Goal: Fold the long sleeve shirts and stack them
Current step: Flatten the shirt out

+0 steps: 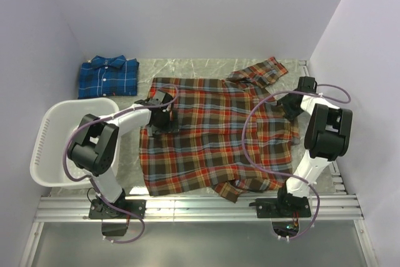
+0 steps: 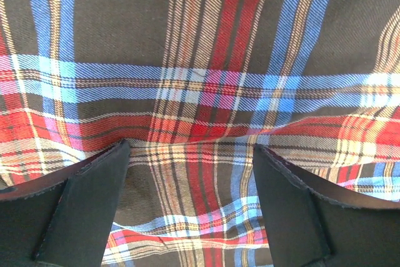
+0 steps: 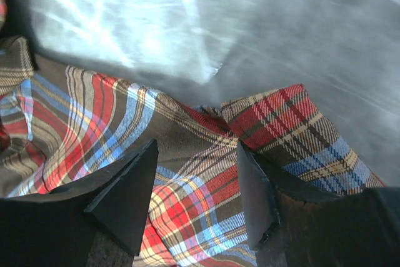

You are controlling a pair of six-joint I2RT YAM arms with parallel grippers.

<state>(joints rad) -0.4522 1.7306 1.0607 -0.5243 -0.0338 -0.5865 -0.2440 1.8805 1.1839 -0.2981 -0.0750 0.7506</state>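
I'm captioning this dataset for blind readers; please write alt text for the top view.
A red plaid shirt lies spread on a table, the left fingers over its far-left part and the right fingers by its far-right sleeve. A folded blue shirt sits at the far left; a white basket stands near left.

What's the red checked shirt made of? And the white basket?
The red checked shirt looks like woven cloth, soft and matte: close up, fine diagonal threads show, and it wrinkles. The white basket is probably hard plastic: smooth, evenly white, with neat rows of slots in its wall.
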